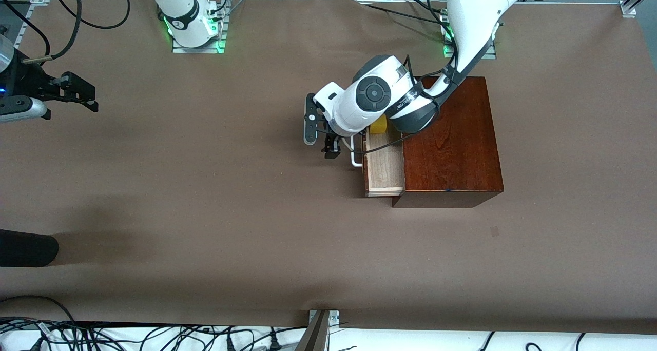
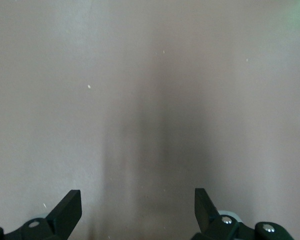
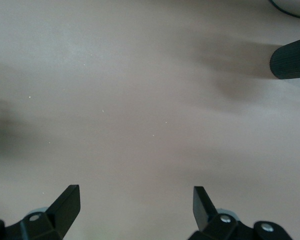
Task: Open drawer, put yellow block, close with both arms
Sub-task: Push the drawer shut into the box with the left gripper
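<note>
Front view shows one glossy mahogany-coloured wooden box (image 1: 451, 145) on the brown table (image 1: 205, 197), standing toward the left arm's end. Its single pale light-wood drawer (image 1: 384, 169) with a white metal bar handle (image 1: 355, 158) is pulled out toward the right arm's end. One small bright yellow block (image 1: 379, 125) lies in the drawer, at the end farther from the front camera, partly hidden under the left arm's white wrist. Two white jointed arms are present. The left gripper (image 1: 331, 148) hangs just beside the drawer's handle, over bare table. The right gripper (image 1: 82, 97) waits well apart from the box, at the right arm's end. Left wrist view shows two black fingers (image 2: 67, 212) spread wide, nothing between them, only table below. Right wrist view likewise shows two fingers (image 3: 65, 207) wide apart, holding nothing.
</note>
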You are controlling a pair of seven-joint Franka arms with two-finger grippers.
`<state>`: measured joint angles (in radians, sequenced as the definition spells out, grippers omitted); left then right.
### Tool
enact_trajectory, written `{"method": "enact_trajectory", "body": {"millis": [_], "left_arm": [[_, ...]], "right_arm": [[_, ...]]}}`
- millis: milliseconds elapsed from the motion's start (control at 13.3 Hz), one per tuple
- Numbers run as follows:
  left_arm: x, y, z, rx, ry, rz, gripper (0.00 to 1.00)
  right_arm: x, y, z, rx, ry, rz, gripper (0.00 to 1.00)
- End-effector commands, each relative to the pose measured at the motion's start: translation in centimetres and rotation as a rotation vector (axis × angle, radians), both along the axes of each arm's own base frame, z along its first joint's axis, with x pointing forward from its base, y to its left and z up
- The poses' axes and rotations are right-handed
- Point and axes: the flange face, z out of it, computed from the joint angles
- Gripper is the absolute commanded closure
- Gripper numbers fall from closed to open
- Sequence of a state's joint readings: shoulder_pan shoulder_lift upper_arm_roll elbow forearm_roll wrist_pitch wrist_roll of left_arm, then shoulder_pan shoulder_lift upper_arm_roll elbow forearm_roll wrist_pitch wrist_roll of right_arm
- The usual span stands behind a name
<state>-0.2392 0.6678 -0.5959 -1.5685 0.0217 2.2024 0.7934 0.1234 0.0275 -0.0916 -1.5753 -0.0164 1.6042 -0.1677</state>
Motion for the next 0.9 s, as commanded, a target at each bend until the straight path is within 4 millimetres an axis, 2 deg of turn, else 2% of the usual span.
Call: {"method": "enact_trajectory", "body": {"millis": [0,375,824], "left_arm": [[0.5,0.8,0.3,0.042,0.003,-0.024,0.0],[1.3,2.1,-0.9,0.083,0.015,-0.014,0.0],[1.8,3.8,-1.0,0.124,0.056,-0.007,0.0]], "right_arm": [[0.2,0.3,0.5,0.003,-0.013,-0.012,0.0],[0.2,0.3,0.5,0.003,-0.013,-0.012,0.0],[0.2,0.3,0.5,0.003,-0.013,-0.012,0.0]]}}
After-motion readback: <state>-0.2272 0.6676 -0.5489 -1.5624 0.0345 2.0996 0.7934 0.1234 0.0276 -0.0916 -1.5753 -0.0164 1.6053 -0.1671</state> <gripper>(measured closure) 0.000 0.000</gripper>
